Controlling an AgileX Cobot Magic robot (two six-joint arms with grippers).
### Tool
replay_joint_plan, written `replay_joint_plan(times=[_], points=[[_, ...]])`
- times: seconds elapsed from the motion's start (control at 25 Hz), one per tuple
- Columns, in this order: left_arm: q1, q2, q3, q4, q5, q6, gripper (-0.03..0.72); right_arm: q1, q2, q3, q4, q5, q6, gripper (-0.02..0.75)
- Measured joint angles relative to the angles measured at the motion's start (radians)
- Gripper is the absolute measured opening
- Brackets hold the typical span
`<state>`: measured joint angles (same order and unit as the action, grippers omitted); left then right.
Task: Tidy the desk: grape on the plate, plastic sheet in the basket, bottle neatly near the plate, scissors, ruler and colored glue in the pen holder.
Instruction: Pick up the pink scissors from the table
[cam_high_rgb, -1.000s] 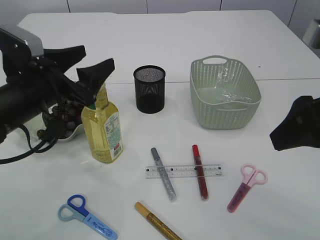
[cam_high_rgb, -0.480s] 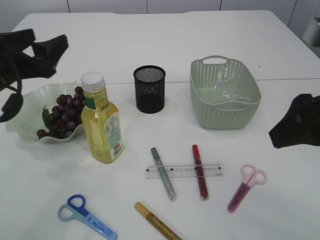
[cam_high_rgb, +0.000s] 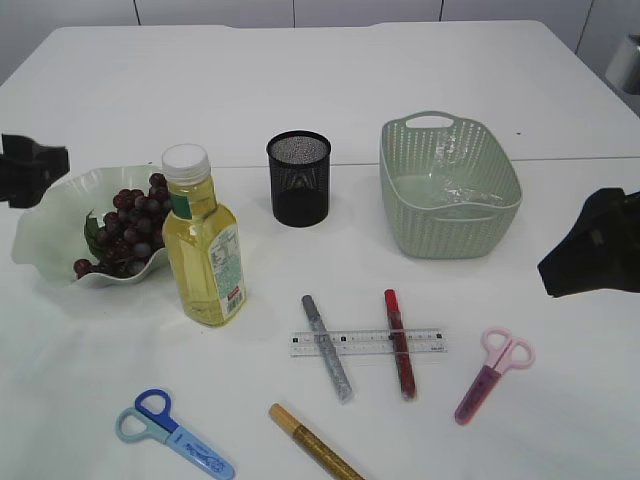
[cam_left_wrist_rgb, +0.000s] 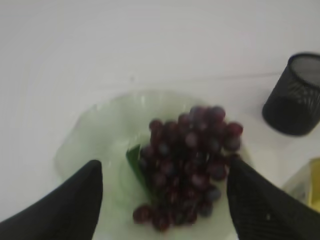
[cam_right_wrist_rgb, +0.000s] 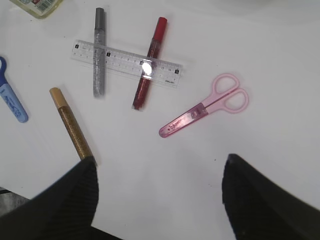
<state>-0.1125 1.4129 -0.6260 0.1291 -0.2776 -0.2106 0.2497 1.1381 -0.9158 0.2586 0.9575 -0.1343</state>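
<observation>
Left hand (cam_left_wrist_rgb: 160, 200) has pulled back from the bottle (cam_high_rgb: 204, 245), spread empty left of the grapes (cam_left_wrist_rgb: 192, 165); right hand (cam_right_wrist_rgb: 157, 195) wide, empty

Grapes (cam_high_rgb: 125, 225) lie on the plate (cam_high_rgb: 45, 235) at far left; the bottle (cam_high_rgb: 205, 250) stands just right of it. Right again — pen holder (cam_high_rgb: 299, 177), then basket (cam_high_rgb: 449, 186) holding the plastic sheet (cam_high_rgb: 455, 188). Nearer, two glue sticks (cam_high_rgb: 328, 347) cross the ruler (cam_high_rgb: 367, 342) — scissors (cam_high_rgb: 494, 374) to their right.

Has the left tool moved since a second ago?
Yes. The left tool has pulled back leftward, away from the bottle, now at the frame's left edge beside the plate.
</observation>
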Motion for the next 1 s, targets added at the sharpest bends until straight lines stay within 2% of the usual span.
replay_joint_plan(times=[0.28, 0.36, 0.52, 0.68, 0.84, 1.0], points=[[0.000, -0.139, 0.000, -0.016, 0.643, -0.019, 0.531, 0.000, 0.000, 0.000, 0.000, 0.015, 0.002, 0.564], [0.000, -0.160, 0.000, -0.049, 0.818, 0.025, 0.530, 0.000, 0.000, 0.000, 0.000, 0.023, 0.018, 0.564], [0.000, -0.184, 0.000, -0.198, 1.085, 0.169, 0.528, 0.000, 0.004, 0.000, 0.000, 0.038, 0.079, 0.565], [0.000, -0.214, 0.000, -0.338, 1.229, 0.211, 0.516, 0.000, 0.033, 0.000, 0.017, 0.044, 0.145, 0.541], [0.000, -0.271, 0.000, -0.366, 1.229, 0.216, 0.512, 0.000, 0.095, 0.000, 0.055, 0.016, 0.214, 0.503], [0.000, -0.343, 0.000, -0.375, 1.172, 0.218, 0.512, 0.000, 0.173, 0.000, 0.057, -0.032, 0.313, 0.498]])
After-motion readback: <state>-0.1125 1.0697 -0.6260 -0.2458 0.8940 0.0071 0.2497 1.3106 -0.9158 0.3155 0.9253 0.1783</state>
